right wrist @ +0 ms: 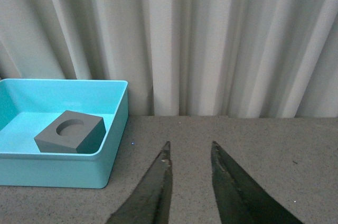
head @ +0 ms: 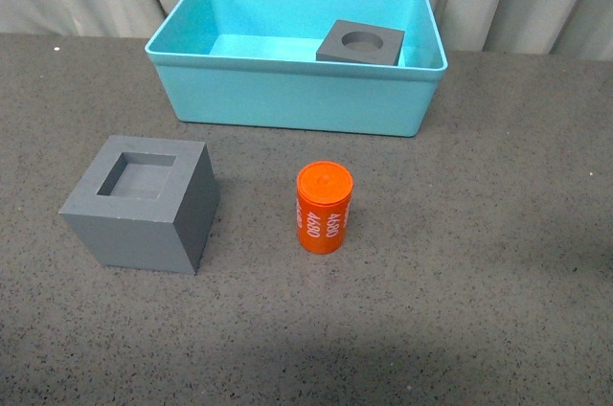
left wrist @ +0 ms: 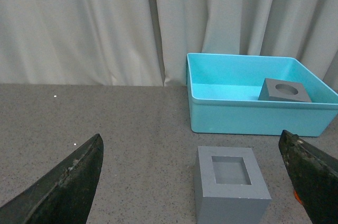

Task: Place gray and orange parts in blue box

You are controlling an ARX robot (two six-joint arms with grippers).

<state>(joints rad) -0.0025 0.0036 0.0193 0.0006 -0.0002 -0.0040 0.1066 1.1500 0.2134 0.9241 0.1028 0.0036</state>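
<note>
One gray cube (head: 361,42) lies in the box (head: 287,95); next we need the square-holed cube (head: 144,205). Left jaws wide apart, right jaws narrowly apart.

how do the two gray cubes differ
The round-recess cube lies inside the blue box; the square-recess cube stands outside it on the table. One cube's recess is round, the other's square. Both are matte gray, recess facing up.

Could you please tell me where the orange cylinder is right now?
In the front view, the orange cylinder stands upright on the table, right of the square-holed gray cube and in front of the blue box.
</note>
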